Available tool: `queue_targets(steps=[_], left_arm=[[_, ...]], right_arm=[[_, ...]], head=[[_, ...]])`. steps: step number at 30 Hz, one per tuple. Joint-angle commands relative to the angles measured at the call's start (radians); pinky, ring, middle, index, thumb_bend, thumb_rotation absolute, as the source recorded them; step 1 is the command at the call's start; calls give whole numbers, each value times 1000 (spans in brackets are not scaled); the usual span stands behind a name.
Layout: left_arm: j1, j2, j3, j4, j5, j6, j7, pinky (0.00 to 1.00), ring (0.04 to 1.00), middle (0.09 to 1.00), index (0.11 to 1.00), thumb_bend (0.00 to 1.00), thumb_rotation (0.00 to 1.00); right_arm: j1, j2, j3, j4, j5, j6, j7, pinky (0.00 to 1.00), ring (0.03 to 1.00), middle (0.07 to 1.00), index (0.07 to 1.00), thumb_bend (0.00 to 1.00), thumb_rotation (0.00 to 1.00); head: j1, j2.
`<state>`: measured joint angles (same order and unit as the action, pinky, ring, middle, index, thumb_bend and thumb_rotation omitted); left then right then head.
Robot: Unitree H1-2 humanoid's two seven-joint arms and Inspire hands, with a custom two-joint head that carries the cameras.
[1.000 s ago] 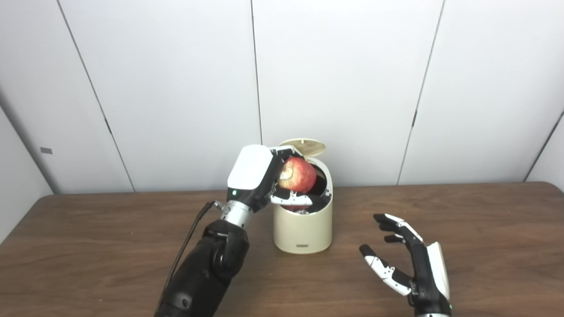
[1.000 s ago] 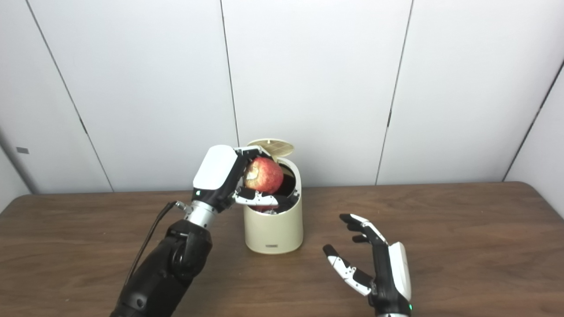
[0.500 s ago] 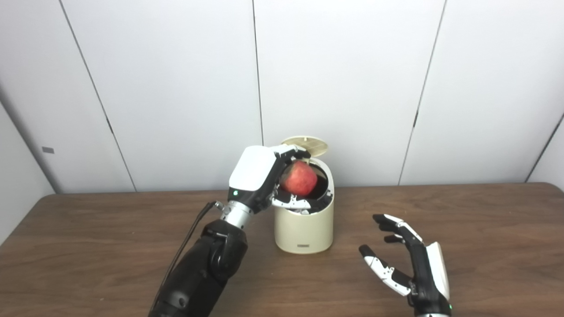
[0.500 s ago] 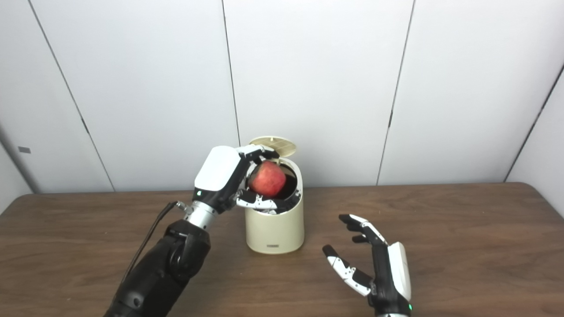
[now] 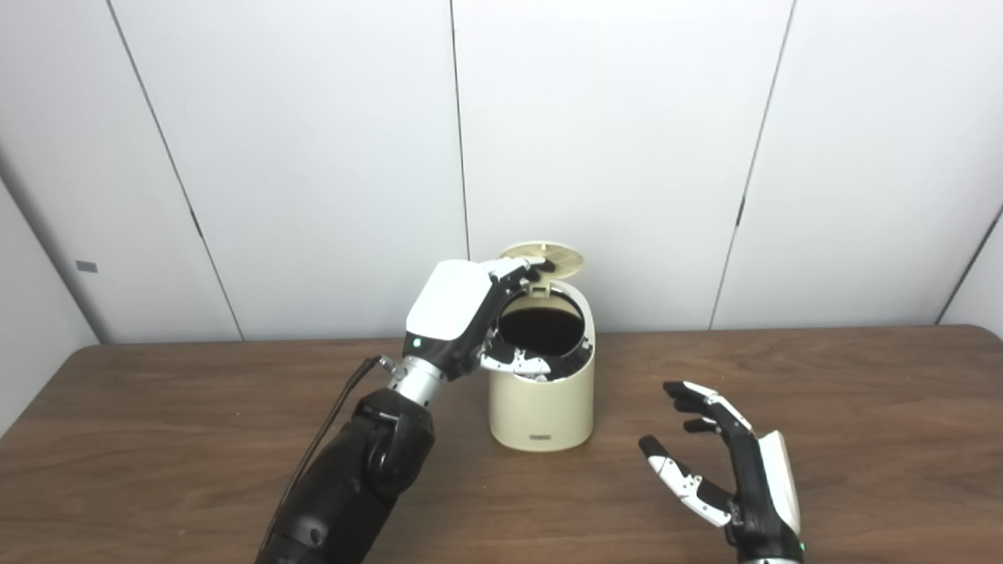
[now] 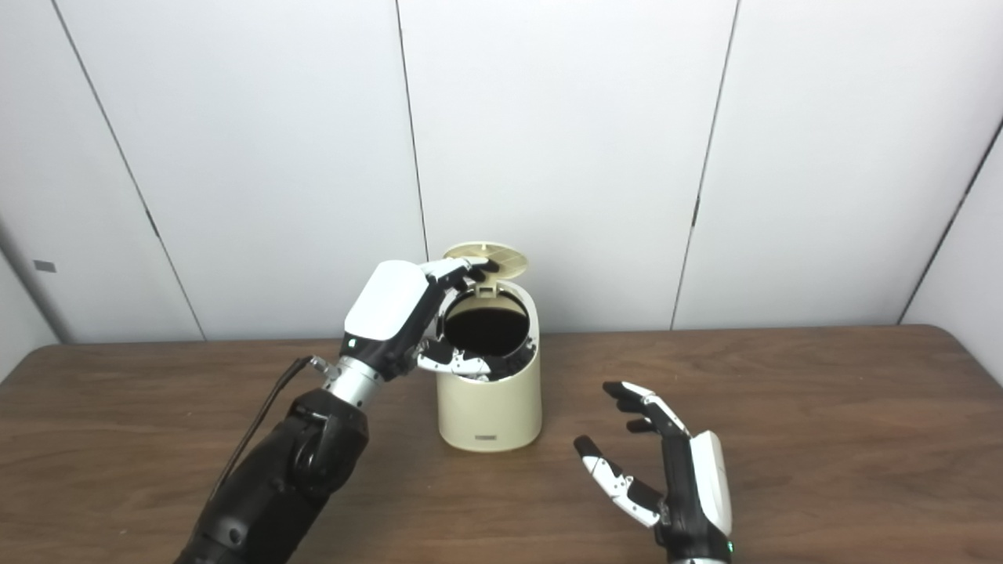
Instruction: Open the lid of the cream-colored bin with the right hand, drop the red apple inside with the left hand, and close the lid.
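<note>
The left hand (image 5: 470, 317), white-backed with black fingers, hangs raised at the mouth of the cream-colored cylindrical bin (image 5: 541, 407), its palm turned toward the opening. Its upper fingers (image 5: 526, 269) reach across to the rim beside the upright lid, and its lower ones curl along the near rim; they are spread and hold nothing. Its black forearm slopes up from the bottom left. The right hand (image 5: 729, 470) sits low, well to the right of the bin, palm facing left, fingers apart and empty.
</note>
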<state>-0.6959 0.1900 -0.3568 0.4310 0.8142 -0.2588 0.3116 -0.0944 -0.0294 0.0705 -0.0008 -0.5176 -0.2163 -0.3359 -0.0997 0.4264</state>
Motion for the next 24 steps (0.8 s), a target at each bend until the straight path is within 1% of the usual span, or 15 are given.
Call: queue_targets(steps=[1,3,4,5,6,7,9,12,16,19,22,24], left_arm=[[-40,-3,7,-7,5,-48,71,509,629,677,680,975,85],[-36,-18,25,7,-4,-95,153,444,541,593,603,915,30],[-36,-26,33,15,-9,-122,192,397,484,534,555,723,15],[-35,-33,42,21,-19,-151,222,362,440,499,532,625,7],[-35,-34,44,23,-45,-181,243,330,417,484,523,552,3],[-36,-34,43,24,-65,-198,254,325,414,480,515,522,1],[-42,-21,17,16,-112,-211,280,325,415,486,505,507,0],[-48,4,-34,-3,-169,-211,325,327,418,491,502,502,0],[-40,22,-68,-35,-209,-211,361,339,423,497,498,502,0],[-33,45,-98,-58,-244,-211,384,358,428,494,499,503,0],[-15,67,-109,-98,-275,-211,395,361,437,490,501,500,0],[5,78,-104,-138,-305,-211,383,363,434,481,498,505,0]], right_arm=[[15,12,7,10,-7,-19,-14,616,719,736,712,312,402],[15,12,7,12,-1,-28,-15,616,719,737,712,311,397],[15,11,8,13,2,-32,-14,614,717,735,710,310,382],[16,12,8,12,2,-32,-14,615,717,735,710,309,375],[16,12,8,10,1,-29,-13,615,717,735,709,310,379],[17,13,9,8,0,-26,-12,617,719,736,711,309,383],[16,11,10,11,-5,-29,-15,615,717,735,711,311,391],[14,8,11,18,-7,-36,-18,612,715,732,710,316,419],[15,8,12,18,-2,-41,-16,614,717,732,710,316,404],[18,11,12,5,6,-19,-3,620,722,741,718,323,414],[23,12,12,-13,6,-4,5,624,728,748,725,324,424],[24,12,10,-20,6,-9,1,620,725,747,722,322,408]], head=[[-1,1],[-1,3],[0,3],[1,4],[1,4],[1,4],[1,5],[3,6],[2,9],[0,10],[-1,14],[0,17]])
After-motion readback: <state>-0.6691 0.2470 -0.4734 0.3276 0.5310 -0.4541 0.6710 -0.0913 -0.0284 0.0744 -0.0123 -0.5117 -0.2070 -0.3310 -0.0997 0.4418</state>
